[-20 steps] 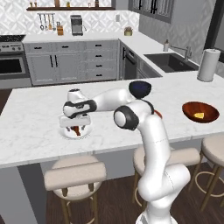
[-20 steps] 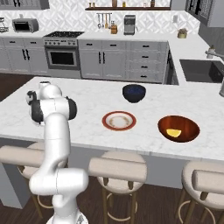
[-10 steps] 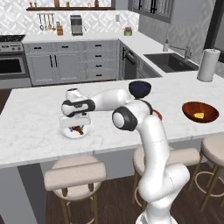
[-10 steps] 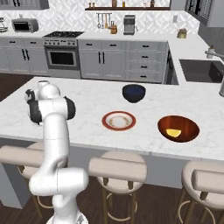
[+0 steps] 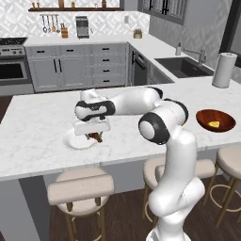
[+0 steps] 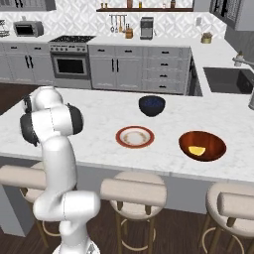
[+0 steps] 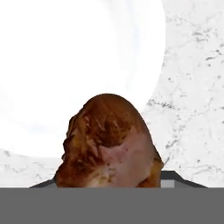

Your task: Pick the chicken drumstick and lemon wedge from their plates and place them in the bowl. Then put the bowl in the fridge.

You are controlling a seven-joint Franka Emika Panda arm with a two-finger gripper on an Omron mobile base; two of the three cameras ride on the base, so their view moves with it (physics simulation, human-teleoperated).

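The fridge is not seen from here, so the last step, to bring the bowl inside it, is still fully open. On the tabletop (image 5: pixel 42 117) the work is about in its first half, as I judge it. The brown bowl (image 6: pixel 202 145) stands at the right end of the tabletop, and the lemon wedge (image 6: pixel 197 151) already lies inside it, so this part looks done. The red-rimmed plate (image 6: pixel 134 136) stands left of the bowl and has nothing on it, and a small dark navy bowl (image 6: pixel 152 105) stands behind it, not part of the task. The white plate (image 5: pixel 80 140) is well apart from the bowl, far at the left side, and the arm reaches over to it. The gripper (image 5: pixel 92 135) hangs just above this plate, and the drumstick (image 7: pixel 109 142) is between its fingers; in the hand view the meat sits close at the bottom, with the white plate under and behind it. The drumstick seems lifted a little from the plate, though I cannot tell for sure if it is free of the surface. The gripper looks pinched on the drumstick, but its tips are covered by the meat, so the grip itself is not plainly visible. What is left: to carry the drumstick across to the bowl, to drop it beside the lemon, then to take the bowl to the fridge.
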